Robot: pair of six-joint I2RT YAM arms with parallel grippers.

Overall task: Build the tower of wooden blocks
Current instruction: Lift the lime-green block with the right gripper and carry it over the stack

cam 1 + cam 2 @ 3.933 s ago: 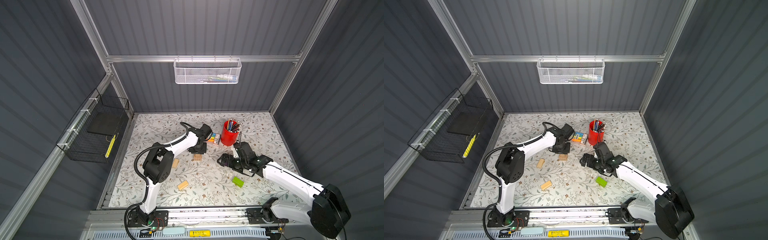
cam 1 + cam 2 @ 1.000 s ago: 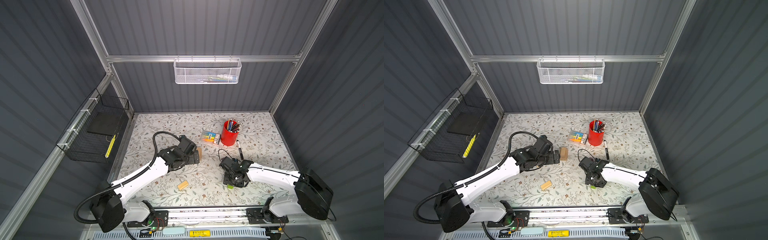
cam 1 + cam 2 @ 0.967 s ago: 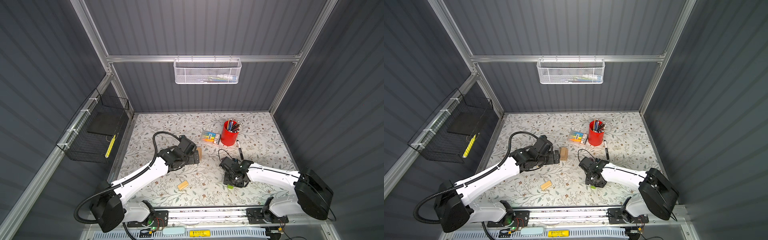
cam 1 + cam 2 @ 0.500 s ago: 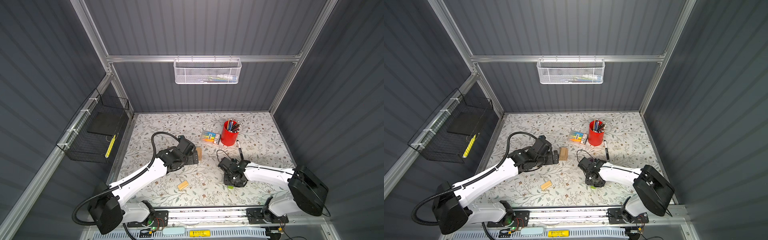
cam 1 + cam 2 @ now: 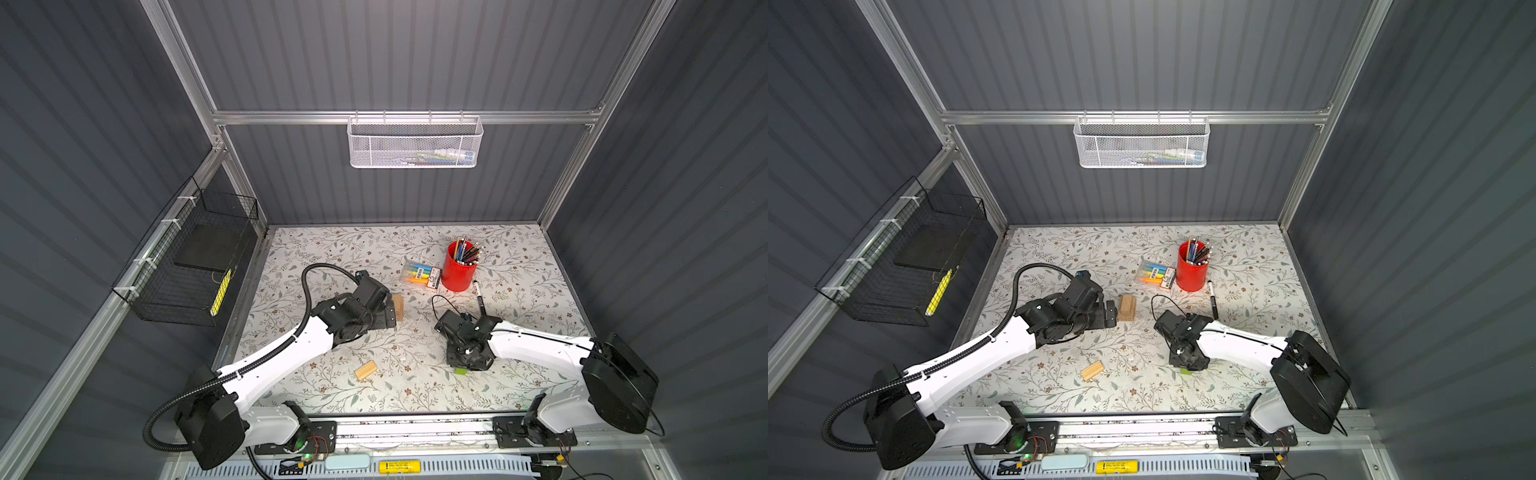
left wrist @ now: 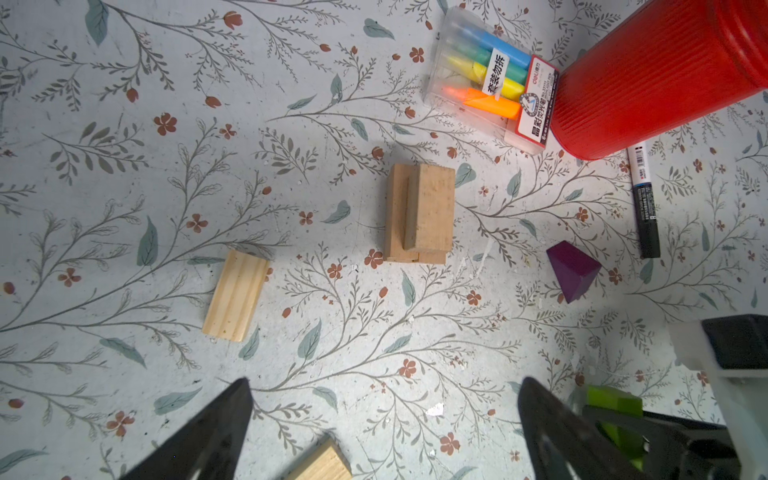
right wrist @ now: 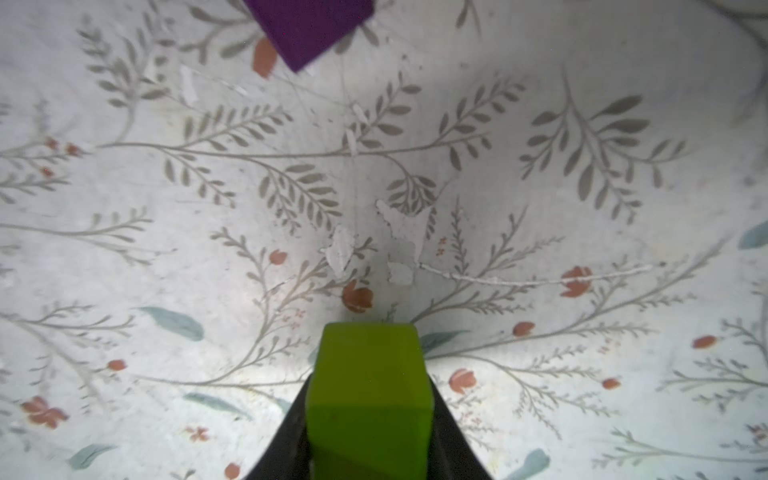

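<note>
A short tower of tan wood blocks [image 5: 398, 307] [image 5: 1126, 308] [image 6: 419, 212] stands mid-table. My left gripper [image 5: 388, 316] [image 6: 384, 386] hangs open just left of it, holding nothing. A loose tan block [image 5: 365, 370] [image 5: 1092, 370] lies nearer the front. The left wrist view shows two loose tan blocks [image 6: 236, 295] [image 6: 320, 463]. My right gripper [image 5: 467, 361] [image 7: 368, 382] points down, shut on the lime green block [image 7: 368, 395] [image 5: 460, 370] [image 6: 615, 409], low over the mat. The purple block [image 6: 572, 268] [image 7: 307, 29] lies close by, hidden in both top views.
A red pencil cup [image 5: 458, 268], a clear highlighter pack [image 5: 419, 274] and a black marker [image 5: 479, 297] sit behind the tower. A white mesh basket [image 5: 415, 143] hangs on the back wall and a black wire basket [image 5: 195, 266] on the left wall.
The right gripper's jaws have closed onto the green block. The left arm has risen and opened its gripper beside the tower.
</note>
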